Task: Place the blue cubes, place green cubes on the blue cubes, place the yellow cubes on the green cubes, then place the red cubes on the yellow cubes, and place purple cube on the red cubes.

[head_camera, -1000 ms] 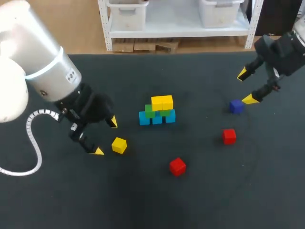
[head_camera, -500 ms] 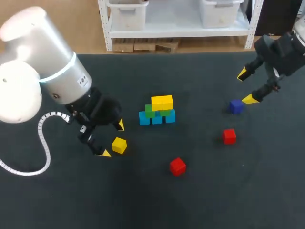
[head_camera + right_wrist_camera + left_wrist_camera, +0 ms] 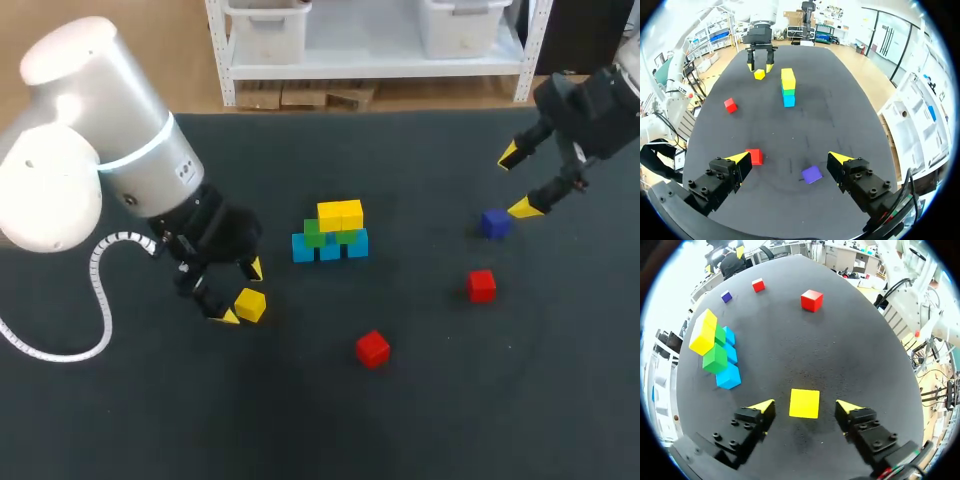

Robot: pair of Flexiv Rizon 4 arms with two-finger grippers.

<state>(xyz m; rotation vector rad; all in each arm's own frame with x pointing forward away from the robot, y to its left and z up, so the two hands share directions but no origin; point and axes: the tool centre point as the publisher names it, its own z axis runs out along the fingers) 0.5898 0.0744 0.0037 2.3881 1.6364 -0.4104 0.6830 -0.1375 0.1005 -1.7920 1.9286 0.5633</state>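
Head view: left gripper (image 3: 242, 292) down at the dark table (image 3: 430, 410), jaws spread, with the loose yellow cube (image 3: 250, 304) between the two yellow tips. Near it, towards the middle, blue cubes (image 3: 330, 248) in a row, green cubes (image 3: 314, 236) on them, stacked yellow cubes (image 3: 340, 214) on top. Front red cube (image 3: 373, 349) and right-hand red cube (image 3: 481, 285) lying apart on the table. Right gripper (image 3: 516, 181) raised at the right side, jaws wide open and holding nothing, purple cube (image 3: 494, 223) just beside its lower tip.

Left wrist view: loose yellow cube (image 3: 804, 403) centred between the fingers of the left gripper (image 3: 805, 405), a gap on either side, no contact. Beyond, blue cubes (image 3: 728, 375), green cubes (image 3: 715, 358) and stacked yellow cubes (image 3: 702, 335); farther off, front red cube (image 3: 812, 300), right-hand red cube (image 3: 758, 285) and purple cube (image 3: 726, 297).

Right wrist view: right gripper (image 3: 789, 158) open over the table, purple cube (image 3: 812, 174) below and between its fingers, untouched. Right-hand red cube (image 3: 754, 156) next to one tip. Far ahead, left gripper (image 3: 760, 66) astride the loose yellow cube (image 3: 759, 74).
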